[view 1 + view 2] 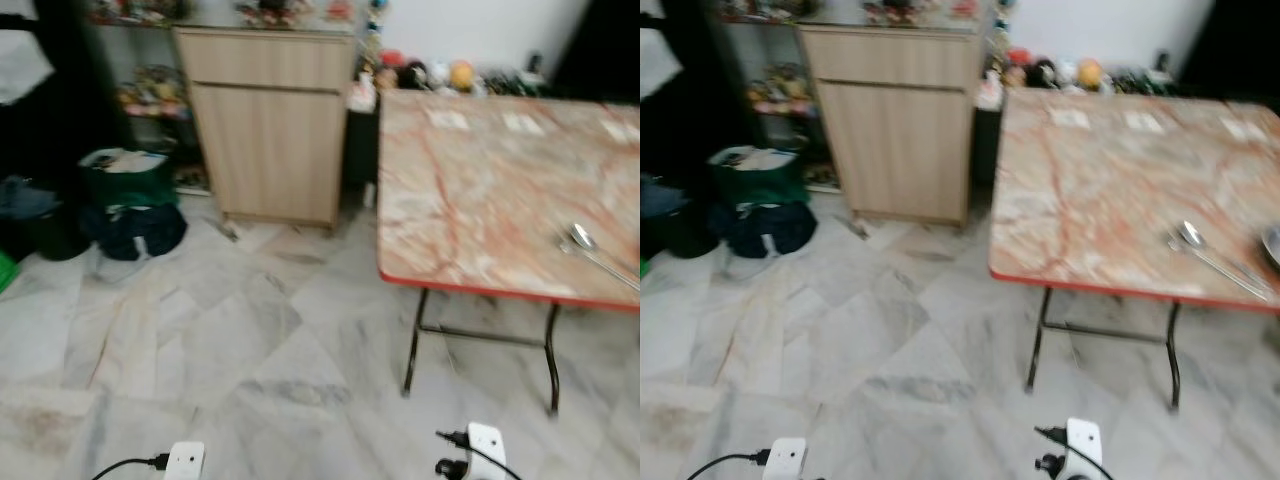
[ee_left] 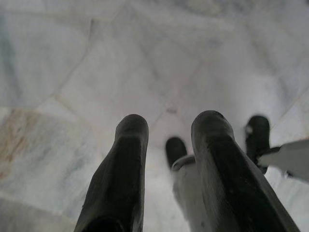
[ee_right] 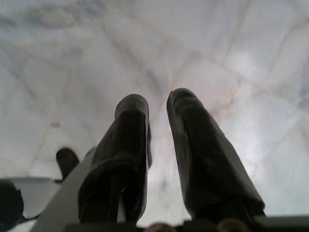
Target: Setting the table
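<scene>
A folding table [image 1: 480, 180] with a pink marbled top and a red rim stands ahead on my right. Near its front right edge lie a metal spoon [image 1: 582, 237] and a second long utensil [image 1: 605, 265] beside it. The rim of a dish [image 1: 1272, 245] peeks in at the far right edge. Both arms hang low over the marble floor. My left gripper [image 2: 169, 128] is open with only floor tiles between its fingers. My right gripper [image 3: 157, 101] is also empty, its black fingers a narrow gap apart.
A light wooden cabinet [image 1: 270, 130] stands against the back wall, left of the table. Dark bags and a green bin [image 1: 130, 205] sit on the floor at the left. Small toys [image 1: 430, 72] line the wall behind the table. Black table legs [image 1: 412, 345] reach the floor.
</scene>
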Motion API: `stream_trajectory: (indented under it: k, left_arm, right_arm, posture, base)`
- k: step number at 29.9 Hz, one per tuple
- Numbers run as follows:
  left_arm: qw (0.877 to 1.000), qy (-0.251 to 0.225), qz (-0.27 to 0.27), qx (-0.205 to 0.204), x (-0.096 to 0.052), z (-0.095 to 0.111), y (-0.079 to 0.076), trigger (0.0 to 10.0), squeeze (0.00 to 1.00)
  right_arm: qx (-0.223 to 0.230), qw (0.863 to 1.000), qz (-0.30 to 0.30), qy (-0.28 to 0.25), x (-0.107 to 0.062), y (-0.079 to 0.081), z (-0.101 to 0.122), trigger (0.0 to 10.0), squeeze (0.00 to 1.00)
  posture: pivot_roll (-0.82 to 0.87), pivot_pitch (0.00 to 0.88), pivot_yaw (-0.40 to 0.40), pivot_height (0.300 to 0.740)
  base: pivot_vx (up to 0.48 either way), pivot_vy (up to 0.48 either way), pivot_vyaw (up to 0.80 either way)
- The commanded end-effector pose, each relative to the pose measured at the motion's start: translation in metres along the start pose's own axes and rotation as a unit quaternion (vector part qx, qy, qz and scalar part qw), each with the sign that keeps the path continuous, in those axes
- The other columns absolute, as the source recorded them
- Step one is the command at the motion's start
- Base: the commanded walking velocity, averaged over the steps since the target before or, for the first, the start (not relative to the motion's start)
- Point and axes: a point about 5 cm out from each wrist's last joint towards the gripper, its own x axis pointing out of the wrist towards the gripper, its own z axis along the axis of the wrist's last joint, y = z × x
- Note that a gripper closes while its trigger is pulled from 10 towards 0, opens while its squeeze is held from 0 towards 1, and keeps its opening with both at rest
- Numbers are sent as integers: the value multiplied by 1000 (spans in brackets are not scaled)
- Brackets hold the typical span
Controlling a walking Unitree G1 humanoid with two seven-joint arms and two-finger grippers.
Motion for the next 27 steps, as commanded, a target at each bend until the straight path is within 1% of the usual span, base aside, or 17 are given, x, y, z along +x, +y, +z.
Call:
stream_trajectory:
  k: [1, 5, 10, 13, 21, 25, 27]
  left_arm:
    - [1000, 18, 4, 3, -3, -11, 4, 10000, 0]
    - [1000, 18, 3, 4, -2, -10, 4, 10000, 0]
    - [1000, 16, 4, 4, -2, -9, 4, 10000, 0]
    - [1000, 15, 4, 5, -2, -9, 4, 10000, 0]
    - [1000, 14, 3, 5, -2, -8, 4, 10000, 0]
    - [1000, 13, 2, 5, -2, -7, 4, 10000, 0]
    - [1000, 12, 3, 5, -2, -7, 4, 10000, 0]
  right_arm:
    - [-3, 1000, 8, -15, 1, 5, 9, 10000, 0]
    - [1, 1000, 5, -16, 0, -2, 7, 10000, 0]
    - [-1, 1000, 2, -13, -1, -6, 5, 10000, 0]
    - [0, 1000, 3, -12, -1, -5, 3, 10000, 0]
    - [0, 1000, 11, -12, 1, 9, 2, 10000, 0]
    - [0, 1000, 11, -13, 1, 9, 2, 10000, 0]
    - [0, 1000, 9, -13, 1, 5, 2, 10000, 0]
  posture:
    - [-23, 35, -9, 740]
    - [-23, 37, -9, 740]
    - [-24, 38, -9, 740]
    - [-25, 39, -8, 740]
    - [-26, 42, -6, 740]
    - [-26, 42, -5, 740]
    - [-26, 42, -6, 740]
  base:
    - [0, -461, 0]
    - [0, -465, 0]
    - [0, -471, 0]
    - [0, -480, 0]
    - [0, -480, 0]
    - [0, -480, 0]
    - [0, -480, 0]
